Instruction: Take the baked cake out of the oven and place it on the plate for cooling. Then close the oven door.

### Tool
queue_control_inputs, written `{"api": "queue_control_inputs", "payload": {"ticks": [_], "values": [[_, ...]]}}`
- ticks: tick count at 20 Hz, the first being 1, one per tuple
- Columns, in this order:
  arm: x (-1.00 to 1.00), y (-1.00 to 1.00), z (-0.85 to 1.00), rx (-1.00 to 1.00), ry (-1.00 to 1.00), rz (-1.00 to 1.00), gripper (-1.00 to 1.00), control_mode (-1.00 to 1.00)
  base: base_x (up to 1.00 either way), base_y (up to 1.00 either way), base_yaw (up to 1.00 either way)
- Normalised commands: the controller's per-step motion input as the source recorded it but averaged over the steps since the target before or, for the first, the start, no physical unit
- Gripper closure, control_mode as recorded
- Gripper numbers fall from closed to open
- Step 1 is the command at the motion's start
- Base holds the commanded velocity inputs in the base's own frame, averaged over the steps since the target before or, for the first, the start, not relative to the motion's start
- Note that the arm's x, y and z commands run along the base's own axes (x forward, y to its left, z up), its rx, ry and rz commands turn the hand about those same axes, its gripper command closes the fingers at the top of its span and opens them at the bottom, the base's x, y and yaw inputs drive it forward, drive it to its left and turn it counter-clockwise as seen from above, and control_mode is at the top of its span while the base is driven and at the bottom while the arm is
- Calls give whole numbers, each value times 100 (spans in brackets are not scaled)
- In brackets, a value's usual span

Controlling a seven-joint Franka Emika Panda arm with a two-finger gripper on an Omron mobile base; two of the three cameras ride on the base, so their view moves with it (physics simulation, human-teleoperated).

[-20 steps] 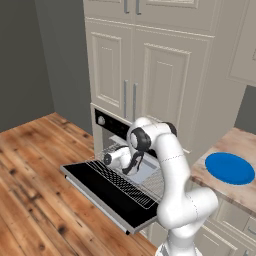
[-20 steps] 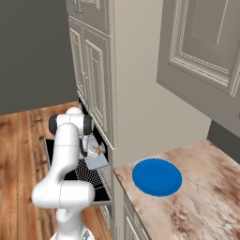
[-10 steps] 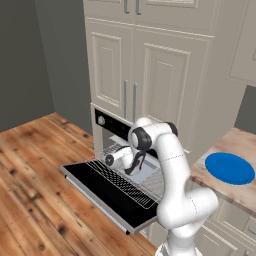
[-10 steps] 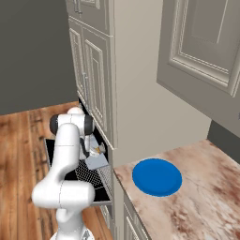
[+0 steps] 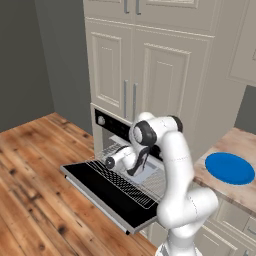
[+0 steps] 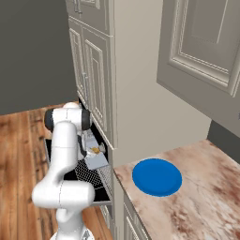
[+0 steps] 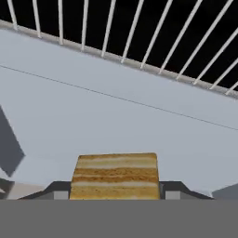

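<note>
The oven door (image 5: 107,192) lies folded down flat, so the mouth of the oven (image 5: 120,131) stands open toward the room. The wire rack (image 5: 131,175) is pulled out over the door, with a grey baking tray (image 5: 146,172) on it; any reach inside has to pass above both and under the black control strip (image 5: 116,127). Cream cabinets (image 5: 145,70) close off the space above. In the hand view the tray floor (image 7: 116,116) is bare beyond the cake (image 7: 115,175), up to the rack wires (image 7: 139,35). On the counter (image 6: 197,197) the plate (image 6: 157,176) lies open from above, with bare stone all around it.
</note>
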Motion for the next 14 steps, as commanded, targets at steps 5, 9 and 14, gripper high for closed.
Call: {"api": "queue_control_inputs", "payload": {"ticks": [5,9,14], "values": [[-90,14,97,2,-11,5,100,-100,0,0,0],[-68,14,100,5,-7,2,100,-100,0,0,0],[-45,32,100,6,-1,0,100,-100,0,0,0]]}}
